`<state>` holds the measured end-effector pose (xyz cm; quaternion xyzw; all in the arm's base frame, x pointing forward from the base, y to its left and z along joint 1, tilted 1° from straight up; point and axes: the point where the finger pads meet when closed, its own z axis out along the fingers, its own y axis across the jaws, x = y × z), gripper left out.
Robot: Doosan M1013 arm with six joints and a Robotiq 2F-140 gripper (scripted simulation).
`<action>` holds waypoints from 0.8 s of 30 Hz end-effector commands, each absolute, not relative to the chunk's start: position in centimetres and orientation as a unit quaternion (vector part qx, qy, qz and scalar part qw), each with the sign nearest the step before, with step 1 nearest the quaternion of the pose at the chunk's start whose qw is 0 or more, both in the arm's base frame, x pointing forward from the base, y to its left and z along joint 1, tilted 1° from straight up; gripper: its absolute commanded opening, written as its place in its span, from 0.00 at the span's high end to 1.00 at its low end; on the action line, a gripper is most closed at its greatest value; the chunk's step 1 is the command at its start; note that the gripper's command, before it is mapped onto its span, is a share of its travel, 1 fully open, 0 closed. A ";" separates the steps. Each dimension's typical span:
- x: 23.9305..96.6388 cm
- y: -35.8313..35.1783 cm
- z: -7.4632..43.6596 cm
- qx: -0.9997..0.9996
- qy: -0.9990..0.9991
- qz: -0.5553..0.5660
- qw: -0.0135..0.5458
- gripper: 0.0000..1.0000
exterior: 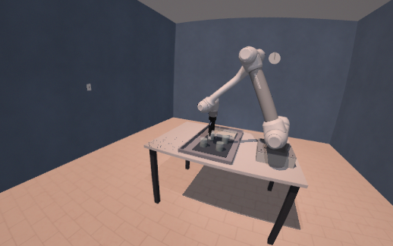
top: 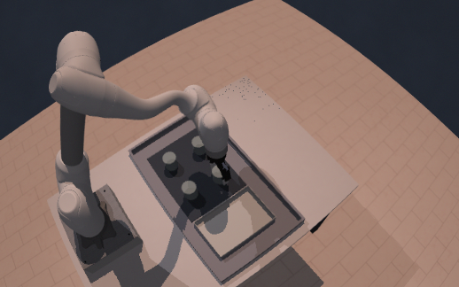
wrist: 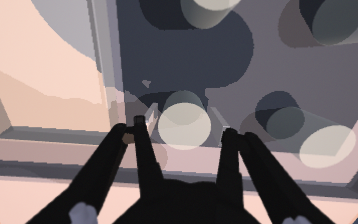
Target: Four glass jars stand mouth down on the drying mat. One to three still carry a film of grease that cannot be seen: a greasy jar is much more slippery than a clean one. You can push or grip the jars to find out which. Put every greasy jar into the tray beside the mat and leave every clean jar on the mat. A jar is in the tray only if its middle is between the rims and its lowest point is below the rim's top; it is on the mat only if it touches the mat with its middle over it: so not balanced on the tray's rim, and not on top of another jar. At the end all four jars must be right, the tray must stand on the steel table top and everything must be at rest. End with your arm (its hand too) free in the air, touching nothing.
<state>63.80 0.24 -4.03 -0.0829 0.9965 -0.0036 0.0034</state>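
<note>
A jar stands between the claw's fingers, a narrow gap showing on each side. A second jar limits room outside one finger; beyond the other rises the tray wall (a low one). Between this pair of jars, a lane runs past that finger.
</note>
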 end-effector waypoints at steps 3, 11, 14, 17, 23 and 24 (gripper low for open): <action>63.8 0.2 -4.0 -0.083 0.997 -0.004 0.004 0.44; 63.8 0.2 -4.0 -0.083 0.997 -0.004 0.004 0.47; 63.8 0.2 -4.0 -0.083 0.997 -0.004 0.004 0.47; 63.8 0.2 -4.0 -0.083 0.997 -0.004 0.004 0.47; 63.8 0.2 -4.0 -0.083 0.997 -0.004 0.004 0.50; 63.8 0.2 -4.0 -0.083 0.997 -0.004 0.004 0.50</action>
